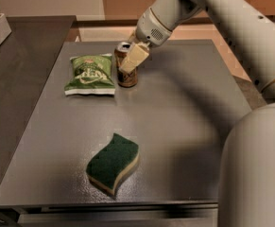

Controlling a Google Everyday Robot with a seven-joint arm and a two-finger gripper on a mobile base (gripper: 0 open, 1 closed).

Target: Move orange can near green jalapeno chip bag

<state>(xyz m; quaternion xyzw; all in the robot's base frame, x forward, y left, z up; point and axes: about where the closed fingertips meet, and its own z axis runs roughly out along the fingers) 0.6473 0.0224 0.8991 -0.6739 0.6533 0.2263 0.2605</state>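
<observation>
We see the gripper (127,63) at the far middle of the desk (184,117), reaching down from the pale arm (212,8) that comes in from the upper right. Its fingers (134,56) are opening to release the orange can (128,78); one pale finger lies slantwise across the can's upper front, and we cannot make out the other behind it. The can is upright, its silver top showing just left of the finger and its base at or just above the desk. It is just beside the right edge of the green chip bag (90,74), which lies flat on the desk. A dark green sponge (113,162) lies well apart from both, toward the near edge.
</observation>
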